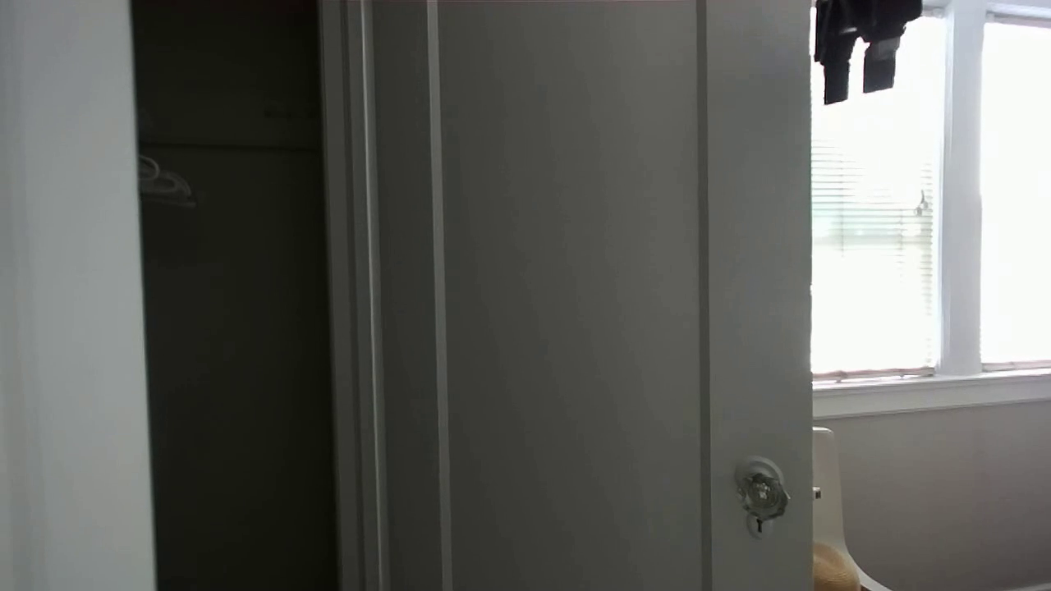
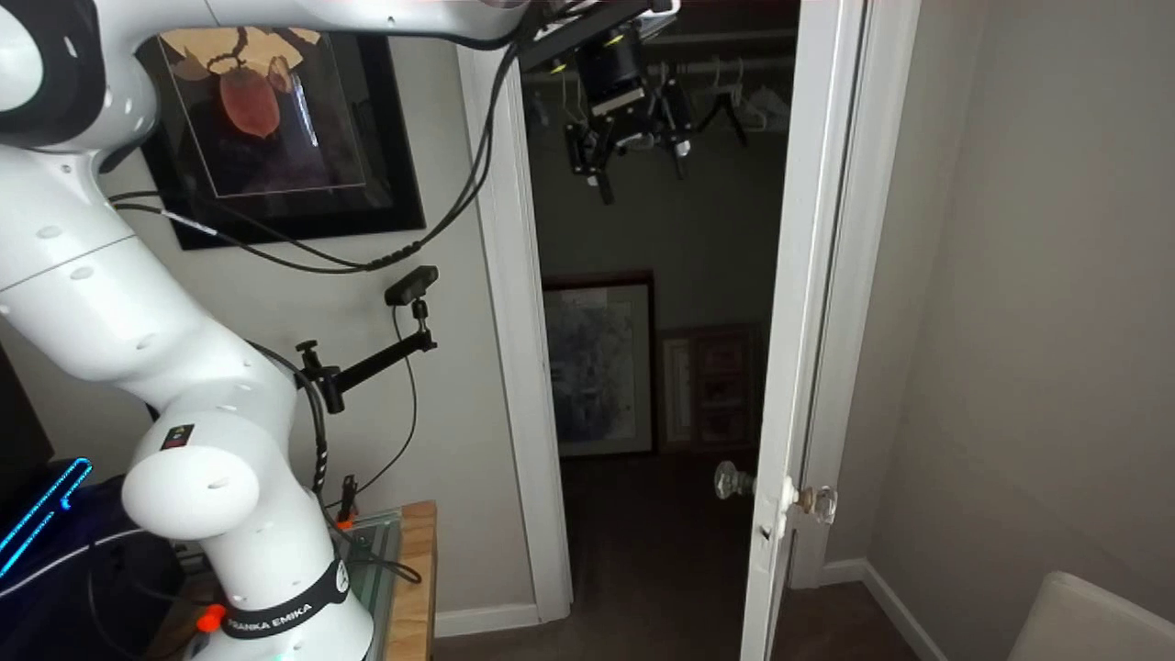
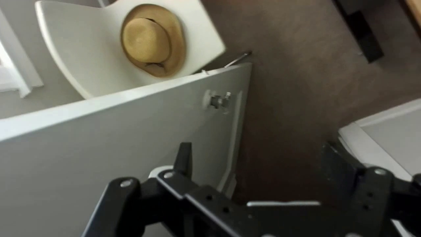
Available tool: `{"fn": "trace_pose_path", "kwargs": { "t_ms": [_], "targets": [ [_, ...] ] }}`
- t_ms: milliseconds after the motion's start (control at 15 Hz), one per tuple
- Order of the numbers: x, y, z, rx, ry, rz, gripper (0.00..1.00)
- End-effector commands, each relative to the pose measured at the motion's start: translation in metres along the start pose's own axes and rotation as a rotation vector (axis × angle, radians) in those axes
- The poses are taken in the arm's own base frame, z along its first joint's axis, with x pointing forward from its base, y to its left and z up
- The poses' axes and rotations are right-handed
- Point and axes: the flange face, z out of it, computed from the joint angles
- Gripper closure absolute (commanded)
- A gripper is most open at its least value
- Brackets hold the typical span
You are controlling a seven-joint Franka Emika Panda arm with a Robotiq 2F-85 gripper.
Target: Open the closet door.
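Observation:
The closet door [image 1: 566, 287] is a tall grey-white panel that stands swung open, with the dark closet interior [image 1: 238, 328] showing beside it. In an exterior view I see the door [image 2: 797, 275] nearly edge-on, with a clear glass knob on each face, the inner knob [image 2: 732, 480] among them. A glass knob [image 1: 764, 495] also shows near the door's free edge. In the wrist view the door [image 3: 141, 118] and its knob [image 3: 220, 100] lie left of centre. My gripper [image 2: 643, 174] is open and empty, high in the doorway. Its fingers [image 3: 258, 151] are wide apart, with nothing between them.
A white chair [image 3: 82, 42] with a straw hat [image 3: 148, 41] stands close behind the door. White door trim [image 2: 519, 303] borders the opening. Hangers [image 2: 734, 87] and framed pictures [image 2: 601, 367] are inside the closet. A camera on a bracket [image 2: 411, 286] sticks out near the arm.

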Motion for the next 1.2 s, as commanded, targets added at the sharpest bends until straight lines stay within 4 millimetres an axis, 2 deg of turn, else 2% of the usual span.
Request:
{"fn": "trace_pose_path", "kwargs": {
  "t_ms": [0, 267, 400, 533, 600, 667, 800, 1133],
  "targets": [
    [-0.012, -0.086, -0.039, 0.164, 0.042, 0.100, 0.00],
    [-0.032, -0.179, -0.082, 0.279, 0.067, 0.277, 0.00],
    [-0.041, -0.224, -0.096, 0.293, 0.072, 0.388, 0.00],
    [-0.045, -0.263, -0.099, 0.283, 0.066, 0.500, 0.00],
    [-0.032, -0.235, -0.106, 0.272, 0.065, 0.401, 0.00],
    [-0.035, -0.252, -0.107, 0.261, 0.064, 0.437, 0.00],
    [-0.041, -0.268, -0.106, 0.244, 0.062, 0.467, 0.00],
    [-0.043, -0.262, -0.099, 0.253, 0.051, 0.486, 0.00]
  ]
}}
